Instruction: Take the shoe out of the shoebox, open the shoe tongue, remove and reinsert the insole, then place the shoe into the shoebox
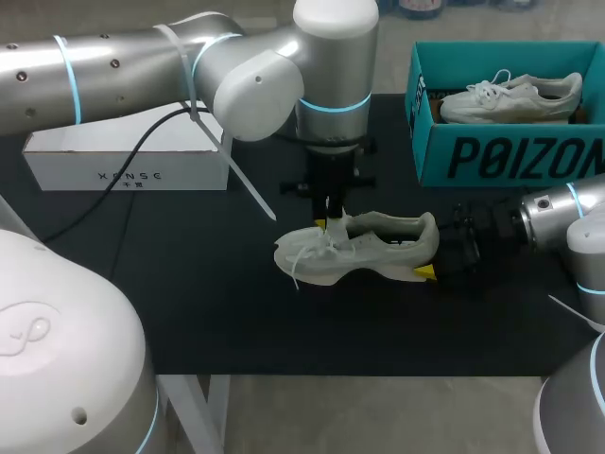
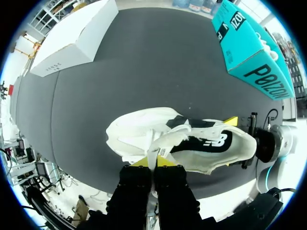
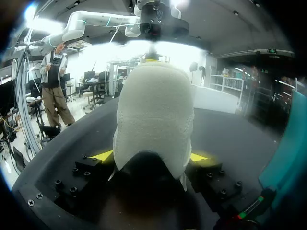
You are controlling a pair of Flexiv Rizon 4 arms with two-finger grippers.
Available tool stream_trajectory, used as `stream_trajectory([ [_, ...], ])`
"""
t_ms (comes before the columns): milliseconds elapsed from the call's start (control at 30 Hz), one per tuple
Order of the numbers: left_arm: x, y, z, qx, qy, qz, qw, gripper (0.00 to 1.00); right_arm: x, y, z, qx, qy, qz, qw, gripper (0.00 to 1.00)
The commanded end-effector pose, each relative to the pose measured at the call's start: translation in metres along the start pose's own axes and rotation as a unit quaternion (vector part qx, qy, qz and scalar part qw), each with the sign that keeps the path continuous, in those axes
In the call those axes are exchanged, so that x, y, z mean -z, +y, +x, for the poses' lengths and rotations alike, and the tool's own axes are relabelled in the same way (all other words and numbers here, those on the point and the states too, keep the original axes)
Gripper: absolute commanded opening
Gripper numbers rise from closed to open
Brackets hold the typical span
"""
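Pretty clearly a robotics lab, not anybody's home or shop. Two silver robot arms, the left arm [image 1: 142,57] and the right arm [image 1: 567,218], have glowing cyan rings at the joints and come in over a black table [image 1: 189,303]. A black cable [image 1: 156,130] hangs off the left one, strapped on with white zip ties [image 1: 248,184] (long tails sticking out, very lab). Props on the table: a plain white box [image 1: 123,161], a teal shoebox [image 1: 510,156] and a white shoe [image 1: 359,248] between the arms.

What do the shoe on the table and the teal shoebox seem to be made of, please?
The shoe looks like knit textile, matte cream: its heel shows a fine woven grain. The shoebox is likely cardboard, matte teal: thin flat walls, crisp folded edges.
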State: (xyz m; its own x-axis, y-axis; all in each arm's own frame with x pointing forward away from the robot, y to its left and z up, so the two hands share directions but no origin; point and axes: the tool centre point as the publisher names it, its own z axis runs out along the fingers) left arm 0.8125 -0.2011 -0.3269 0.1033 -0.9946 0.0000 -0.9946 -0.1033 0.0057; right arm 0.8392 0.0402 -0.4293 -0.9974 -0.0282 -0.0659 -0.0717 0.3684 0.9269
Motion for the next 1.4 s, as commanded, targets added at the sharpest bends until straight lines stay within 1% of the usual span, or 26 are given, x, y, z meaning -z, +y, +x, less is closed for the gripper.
stream_trajectory([
  [33,-0.004,0.004,-0.011,0.006,0.005,-0.002,1.0,0.0,-0.004,-0.002,0.001,0.0,-0.001,0.001,1.0,0.0],
  [167,-0.008,0.006,-0.014,0.009,0.005,-0.007,1.0,0.0,-0.004,-0.002,0.001,0.0,-0.001,0.001,1.0,0.0],
  [200,-0.008,0.006,-0.013,0.009,0.006,-0.009,1.0,0.03,-0.004,-0.002,0.001,0.0,-0.001,0.001,1.0,0.0],
  [233,-0.007,0.006,-0.012,0.008,0.008,-0.01,1.0,0.43,-0.004,-0.002,0.001,0.0,-0.001,0.001,1.0,0.0],
  [267,-0.006,0.006,-0.011,0.006,0.009,-0.009,1.0,0.78,-0.004,-0.002,0.001,0.0,-0.001,0.001,1.0,0.0],
  [300,-0.005,0.005,-0.01,0.004,0.011,-0.008,1.0,1.0,-0.004,-0.002,0.001,0.0,-0.001,0.001,1.0,0.0],
  [467,0.008,0.003,-0.005,-0.012,0.02,0.01,1.0,1.0,-0.004,-0.002,0.001,0.0,-0.001,0.001,1.0,0.0],
  [533,0.017,0.0,-0.004,-0.029,0.024,0.021,0.999,1.0,-0.004,-0.002,0.001,0.0,-0.001,0.001,1.0,0.0],
  [667,0.038,-0.004,-0.002,-0.099,0.035,0.04,0.994,1.0,-0.004,-0.002,0.001,0.0,-0.001,0.001,1.0,0.0],
  [733,0.05,-0.006,-0.001,-0.152,0.029,0.059,0.986,1.0,-0.004,-0.002,0.001,0.0,-0.001,0.001,1.0,0.0],
  [767,0.055,-0.006,0.0,-0.192,0.033,0.063,0.979,1.0,-0.004,-0.002,0.001,0.0,-0.001,0.001,1.0,0.0],
  [800,0.06,-0.007,0.002,-0.225,0.021,0.074,0.971,1.0,-0.004,-0.002,0.001,0.0,-0.001,0.001,1.0,0.0],
  [833,0.064,-0.007,0.003,-0.269,0.013,0.09,0.959,1.0,-0.004,-0.002,0.001,0.0,-0.001,0.001,1.0,0.0],
  [867,0.069,-0.003,0.007,-0.354,0.005,0.09,0.931,1.0,-0.004,-0.002,0.001,0.0,-0.001,0.001,1.0,0.0],
  [900,0.071,0.001,0.009,-0.415,-0.014,0.101,0.904,1.0,-0.004,-0.002,0.001,0.0,-0.001,0.001,1.0,0.0],
  [933,0.073,0.004,0.01,-0.457,-0.016,0.105,0.883,1.0,-0.004,-0.002,0.001,0.0,-0.001,0.001,1.0,0.0],
  [967,0.076,0.008,0.01,-0.513,-0.007,0.102,0.852,1.0,-0.004,-0.002,0.001,0.0,-0.001,0.001,1.0,0.0],
  [1400,0.076,0.008,0.01,-0.513,-0.007,0.102,0.852,1.0,-0.004,-0.002,0.001,0.0,-0.001,0.001,1.0,0.0],
])
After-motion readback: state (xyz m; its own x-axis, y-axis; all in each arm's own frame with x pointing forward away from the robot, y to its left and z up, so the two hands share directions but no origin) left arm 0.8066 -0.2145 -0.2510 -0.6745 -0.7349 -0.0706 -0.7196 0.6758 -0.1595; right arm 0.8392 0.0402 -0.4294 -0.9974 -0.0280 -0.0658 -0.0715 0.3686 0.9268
